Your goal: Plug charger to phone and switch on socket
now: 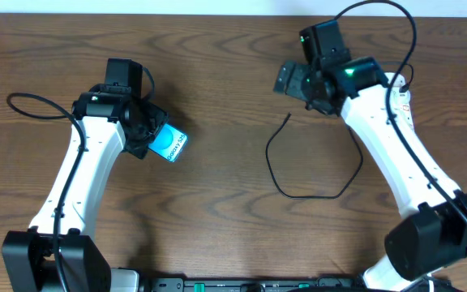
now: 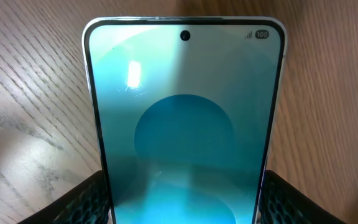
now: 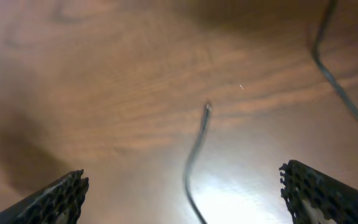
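Note:
The phone (image 1: 171, 144), with a cyan-teal screen, is held up above the table's left. My left gripper (image 1: 148, 138) is shut on its lower sides; in the left wrist view the phone (image 2: 185, 112) fills the frame between the fingers (image 2: 182, 193). The charger, a thin black cable (image 1: 271, 162), loops over the middle of the table with its plug tip (image 1: 289, 117) free. My right gripper (image 1: 298, 83) is open and empty above that tip; in the right wrist view the cable tip (image 3: 207, 109) lies ahead of the spread fingers (image 3: 182, 186). A white edge of the socket (image 1: 404, 96) shows beside the right arm; the rest is hidden.
The brown wooden table (image 1: 217, 219) carries both arm bases at the front edge. A black arm cable (image 1: 31, 109) loops at the far left. Another dark cable (image 3: 340, 87) crosses the right wrist view's upper right.

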